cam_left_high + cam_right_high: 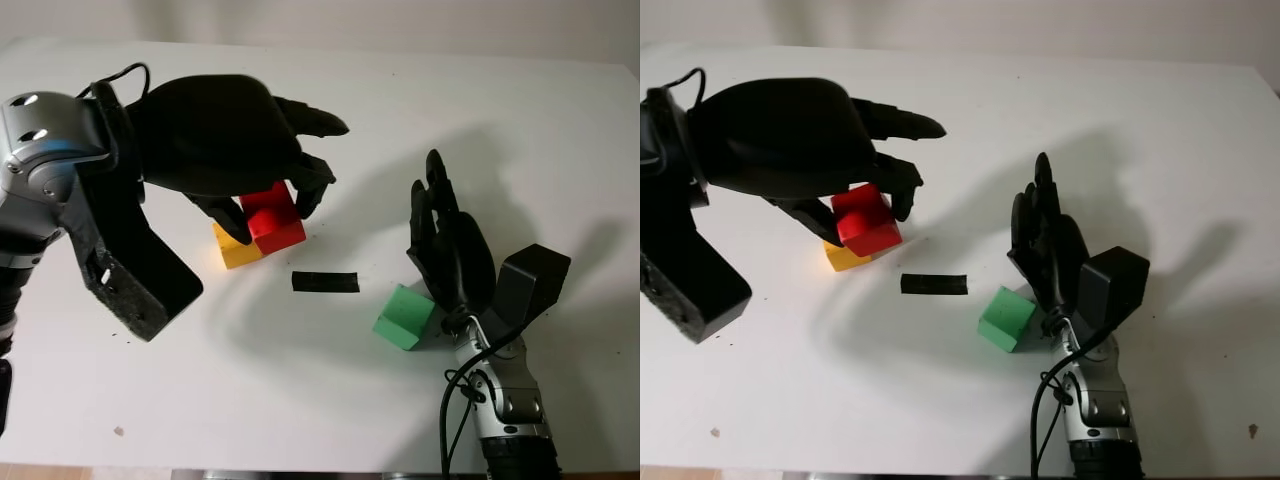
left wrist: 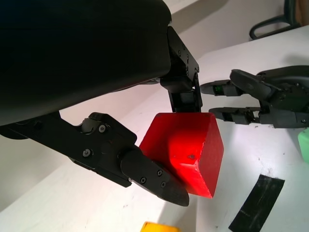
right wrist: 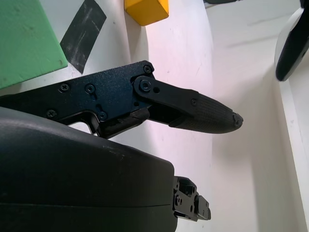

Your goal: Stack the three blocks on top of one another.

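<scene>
Nearest, the small green cube-shaped block (image 1: 405, 317) sits on the white tabletop (image 1: 560, 150) just beside the right robot hand (image 1: 445, 240), which is open and holds nothing. Farther off, the red cube-shaped block (image 1: 272, 215) is pinched on opposite faces by the left robot hand (image 1: 270, 175), raised well clear of the yellow block (image 1: 236, 248). The blocks are judged light, rigid and smooth, best gripped across flat sides.

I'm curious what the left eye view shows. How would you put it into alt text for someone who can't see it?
A black left robot hand grips a red block well above a white table with a yellow block on it. To the right, the open right robot hand sits beside a green block, with a black tape strip between the blocks.
</scene>
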{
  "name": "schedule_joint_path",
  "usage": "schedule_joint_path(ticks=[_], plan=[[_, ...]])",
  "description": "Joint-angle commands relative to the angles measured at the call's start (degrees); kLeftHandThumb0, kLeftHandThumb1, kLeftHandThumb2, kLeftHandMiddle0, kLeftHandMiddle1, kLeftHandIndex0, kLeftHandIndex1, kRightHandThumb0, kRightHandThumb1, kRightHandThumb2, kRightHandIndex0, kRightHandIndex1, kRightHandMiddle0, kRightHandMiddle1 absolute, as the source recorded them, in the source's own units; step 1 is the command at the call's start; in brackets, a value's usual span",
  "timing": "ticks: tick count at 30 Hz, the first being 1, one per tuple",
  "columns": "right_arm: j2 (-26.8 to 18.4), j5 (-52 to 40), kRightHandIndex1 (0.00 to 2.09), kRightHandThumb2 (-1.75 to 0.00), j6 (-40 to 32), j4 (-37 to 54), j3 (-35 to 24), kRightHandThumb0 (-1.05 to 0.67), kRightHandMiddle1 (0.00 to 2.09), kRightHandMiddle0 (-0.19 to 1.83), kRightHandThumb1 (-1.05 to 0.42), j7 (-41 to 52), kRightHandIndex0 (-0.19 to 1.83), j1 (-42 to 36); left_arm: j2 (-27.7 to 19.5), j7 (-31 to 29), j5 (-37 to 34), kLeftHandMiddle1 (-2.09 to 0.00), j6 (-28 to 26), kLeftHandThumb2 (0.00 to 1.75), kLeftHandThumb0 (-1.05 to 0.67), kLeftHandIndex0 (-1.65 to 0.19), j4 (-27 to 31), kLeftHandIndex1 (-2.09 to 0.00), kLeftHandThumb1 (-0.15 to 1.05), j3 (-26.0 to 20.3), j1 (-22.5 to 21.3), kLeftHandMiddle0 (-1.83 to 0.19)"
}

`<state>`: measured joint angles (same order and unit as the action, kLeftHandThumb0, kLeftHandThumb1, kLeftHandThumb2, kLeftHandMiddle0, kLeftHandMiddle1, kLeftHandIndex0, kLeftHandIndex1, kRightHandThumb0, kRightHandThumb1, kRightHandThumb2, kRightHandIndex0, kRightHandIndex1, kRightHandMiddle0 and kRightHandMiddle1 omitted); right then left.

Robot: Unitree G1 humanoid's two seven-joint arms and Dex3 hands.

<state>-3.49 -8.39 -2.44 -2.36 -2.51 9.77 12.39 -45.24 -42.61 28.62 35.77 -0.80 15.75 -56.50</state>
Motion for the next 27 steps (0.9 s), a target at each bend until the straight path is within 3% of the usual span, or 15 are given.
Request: schedule_joint_path(ticks=[1,3,5,6,7,9,12,16,19,25,27], plan=[[-0.1,0.1,0.0,-0.71,0.3,0.7,-0.2,-0.71,0.0,-0.19,-1.05,-0.2,-0.19,-0.3,1.6,2.0,1.6,-0.07,2.6,0.05,-0.44,-0.58,-1.9,-1.13,0.87,1.2,-2.4,-0.24],[-0.1,0.1,0.0,-0.71,0.3,0.9,-0.2,-0.71,0.0,-0.19,-1.05,-0.3,-0.19,-0.4,3.1,4.4,3.9,-0.06,5.7,0.05,-0.4,-0.53,-4.3,-1.07,0.86,2.3,-3.3,-0.24],[-0.2,0.2,0.0,-0.71,0.3,1.1,-0.2,-0.71,0.0,-0.19,-1.05,-0.4,-0.19,-0.6,4.1,5.7,6.2,-0.06,8.4,0.05,-0.4,-0.54,-6.3,-0.63,0.87,3.8,-4.4,-0.24],[-0.2,0.2,0.0,-0.71,0.2,1.3,-0.2,-0.71,0.0,-0.19,-1.05,-0.5,-0.19,-0.6,4.7,6.5,7.6,-0.06,9.8,0.05,-0.39,-0.56,-7.2,-0.57,0.88,4.5,-5.0,-0.25],[-0.2,0.2,0.0,-0.71,0.1,1.4,-0.2,-0.71,0.0,-0.19,-1.05,-0.5,-0.19,-0.7,5.2,7.9,9.6,-0.06,11.5,0.05,-0.37,-0.5,-8.1,-0.9,0.89,5.2,-5.4,-0.27],[-0.1,0.2,0.0,-0.71,0.0,1.7,-0.2,-0.71,0.0,-0.19,-1.05,-0.7,-0.19,-0.9,6.0,10.5,13.8,-0.05,14.7,0.06,-0.37,-0.5,-9.6,-1.25,0.9,6.7,-6.5,-0.26],[-0.2,0.1,0.0,-0.71,0.2,1.6,-0.3,-0.72,0.0,-0.19,-1.05,-0.7,-0.19,-1.2,7.7,16.4,19.0,-0.05,18.4,0.05,-0.4,-0.59,-13.3,-1.47,0.88,8.3,-7.1,-0.25],[-0.2,0.0,0.0,-0.7,0.5,1.6,-0.6,-0.72,0.0,-0.19,-1.05,-0.9,-0.19,-1.5,9.3,22.9,26.3,-0.02,20.8,0.06,-0.54,-0.48,-15.9,-1.77,0.95,10.9,-7.9,-0.18],[-0.3,0.1,0.0,-0.7,0.2,1.8,-0.7,-0.72,0.0,-0.19,-1.05,-1.1,-0.19,-1.6,10.2,24.8,28.5,-0.03,21.3,0.06,-0.55,-0.48,-15.9,-1.85,0.99,12.2,-8.1,-0.17],[-0.2,0.1,0.0,-0.69,0.6,1.8,-0.7,-0.72,0.0,-0.19,-1.05,-1.2,-0.19,-1.9,11.5,26.2,29.2,-0.01,20.9,0.06,-0.47,-0.31,-16.2,-1.71,0.97,13.4,-8.1,-0.12],[-0.1,-0.3,0.0,-0.69,0.8,1.8,-0.8,-0.73,0.0,-0.19,-1.05,-0.9,-0.19,-2.1,11.4,26.4,29.4,-0.02,20.8,0.06,-0.45,-0.33,-16.5,-1.69,0.98,13.4,-8.2,-0.13]])
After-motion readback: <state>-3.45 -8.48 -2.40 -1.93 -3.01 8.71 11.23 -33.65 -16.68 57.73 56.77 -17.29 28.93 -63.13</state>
